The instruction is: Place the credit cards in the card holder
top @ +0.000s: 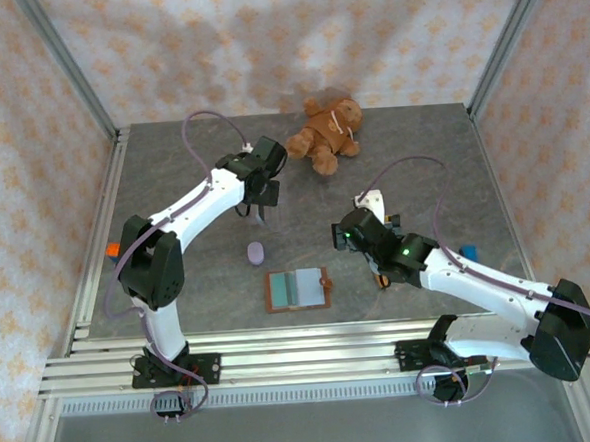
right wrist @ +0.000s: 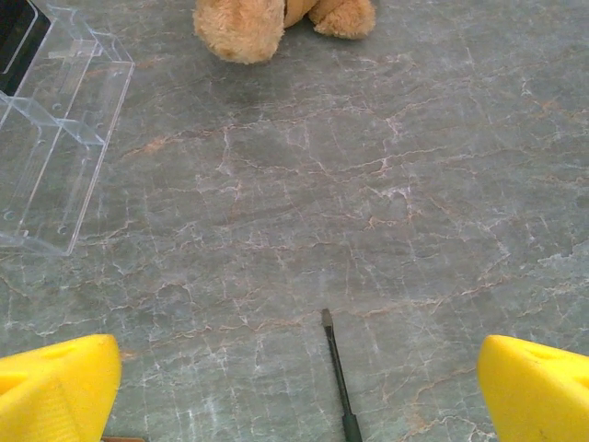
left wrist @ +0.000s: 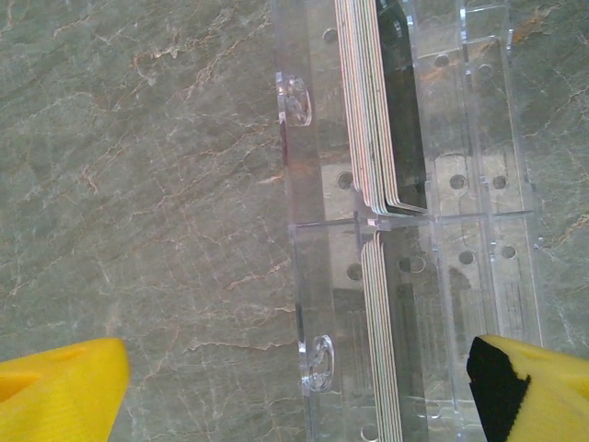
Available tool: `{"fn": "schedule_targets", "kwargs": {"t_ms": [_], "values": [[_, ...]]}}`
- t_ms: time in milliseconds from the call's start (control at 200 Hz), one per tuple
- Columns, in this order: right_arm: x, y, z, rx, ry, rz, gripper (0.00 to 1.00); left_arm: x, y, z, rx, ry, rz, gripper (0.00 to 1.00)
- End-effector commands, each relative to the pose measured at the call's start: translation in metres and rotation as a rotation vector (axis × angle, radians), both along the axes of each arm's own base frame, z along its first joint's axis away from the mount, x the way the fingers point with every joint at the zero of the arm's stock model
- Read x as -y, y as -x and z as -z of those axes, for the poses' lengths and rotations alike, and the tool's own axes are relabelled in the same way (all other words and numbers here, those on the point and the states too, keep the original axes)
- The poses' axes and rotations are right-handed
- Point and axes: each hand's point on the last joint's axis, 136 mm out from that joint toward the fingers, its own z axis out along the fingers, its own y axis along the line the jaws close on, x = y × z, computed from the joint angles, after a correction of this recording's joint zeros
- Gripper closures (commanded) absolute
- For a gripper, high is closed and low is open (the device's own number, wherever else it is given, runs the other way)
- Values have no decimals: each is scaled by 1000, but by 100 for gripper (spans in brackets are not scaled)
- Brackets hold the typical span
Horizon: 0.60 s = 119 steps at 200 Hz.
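Observation:
The credit cards stand on edge in two stacks inside a clear plastic rack; the nearer stack lies between my left gripper's yellow fingertips. My left gripper hangs open just above the rack, nothing held; from above it is at mid table. The card holder lies open near the front edge, brown with pale inner pockets. My right gripper is to the holder's upper right. It is open and empty over a screwdriver on the table.
A brown teddy bear lies at the back. A small purple object sits to the upper left of the card holder. A thin dark screwdriver tip lies between the right fingers. The clear rack is at that view's upper left.

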Motion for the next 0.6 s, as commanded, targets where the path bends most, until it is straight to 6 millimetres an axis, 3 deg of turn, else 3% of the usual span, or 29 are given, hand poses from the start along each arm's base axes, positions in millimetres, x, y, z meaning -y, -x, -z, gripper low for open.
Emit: {"fn": "schedule_targets", "kwargs": {"t_ms": [0,80,95,250,591], "values": [[9,-3,-7,38,21,27,1,4,-14,-18,35,-13,27,3],[7,-4,-10,41,10,30,1,4,-31,-38,102,-32,26,1],[7,-4,-11,40,9,29,1,5,-35,-31,91,-48,24,1],[10,-3,-17,48,-8,51,1,1,-62,-32,123,-132,16,1],[19,3,-13,37,-7,67,1,-4,-91,-15,147,-252,35,1]]}}
